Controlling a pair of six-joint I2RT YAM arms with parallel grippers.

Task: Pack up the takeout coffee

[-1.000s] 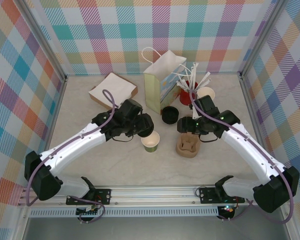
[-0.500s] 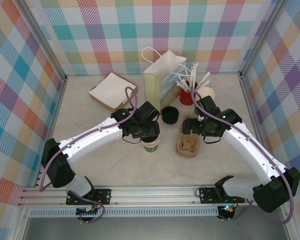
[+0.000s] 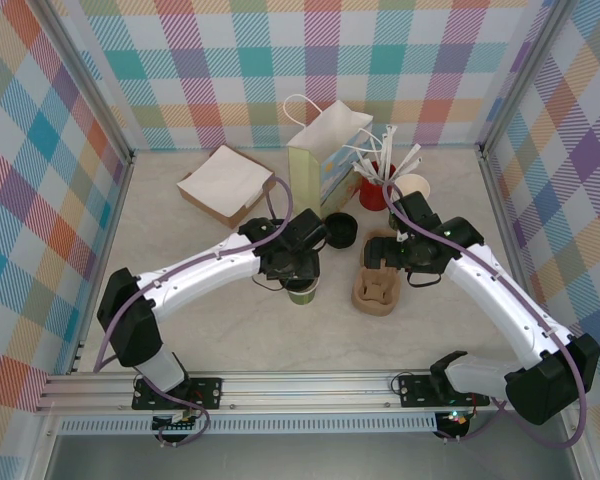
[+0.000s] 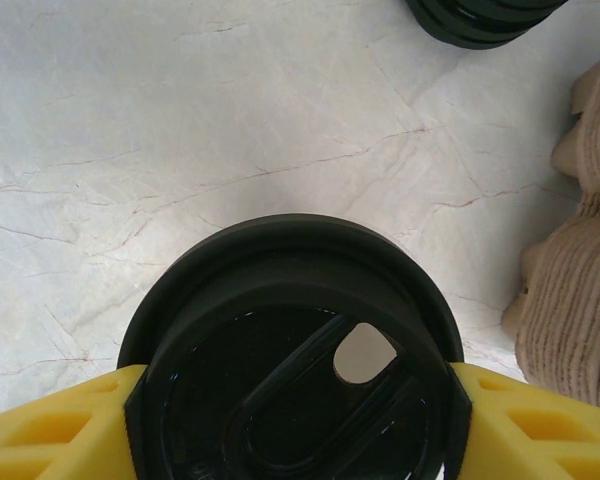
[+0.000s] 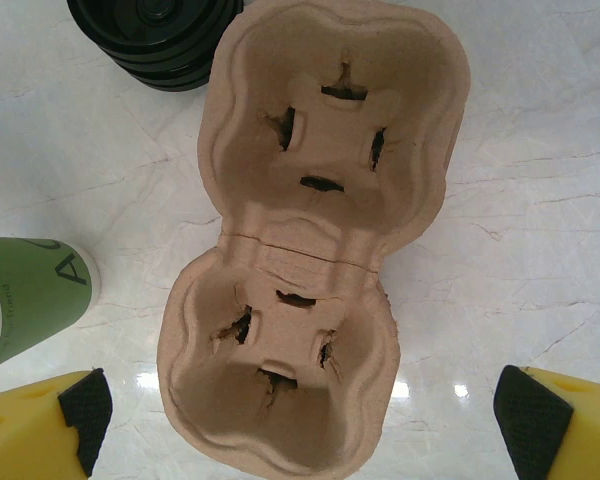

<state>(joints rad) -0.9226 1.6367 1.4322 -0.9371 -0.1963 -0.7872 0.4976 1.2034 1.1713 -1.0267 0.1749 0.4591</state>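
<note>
Overhead, a flat white-topped packet point(image 3: 226, 180) lies well off to the far left of the left gripper point(image 3: 301, 268); what it is cannot be told. In the left wrist view the left gripper point(image 4: 295, 435) is clamped on a black lid point(image 4: 290, 330), with a yellow fingertip point(image 4: 50, 432) at each side of the rim. The frame's lower edge cuts off the lid's near part. A pale patch shows through its sip hole, too small to identify.

From above, the olive-green paper cup point(image 3: 302, 294) stands directly under this gripper, with just a sliver of its wall showing. The mouth is hidden, so whether the lid sits on it cannot be told. In the right wrist view the cup point(image 5: 25, 300) stands left of the right gripper point(image 5: 300, 425), cropped by the frame edge.

Beyond the left gripper stands a white paper bag point(image 3: 325, 165), and a stack of black lids point(image 3: 340, 230) sits just right of it. That stack is clipped at the top of both wrist views.

The right gripper point(image 3: 385, 256) hangs over the brown pulp cup carrier point(image 3: 377, 292), jaws spread wide, gripping nothing. Its fingertips are cut off at the bottom corners of its wrist view, with the carrier point(image 5: 310, 240) lying between and ahead of them.

Beyond the right gripper stand a red cup of wrapped straws point(image 3: 373, 186) and a pale cup point(image 3: 413, 185), partly behind the arm.
</note>
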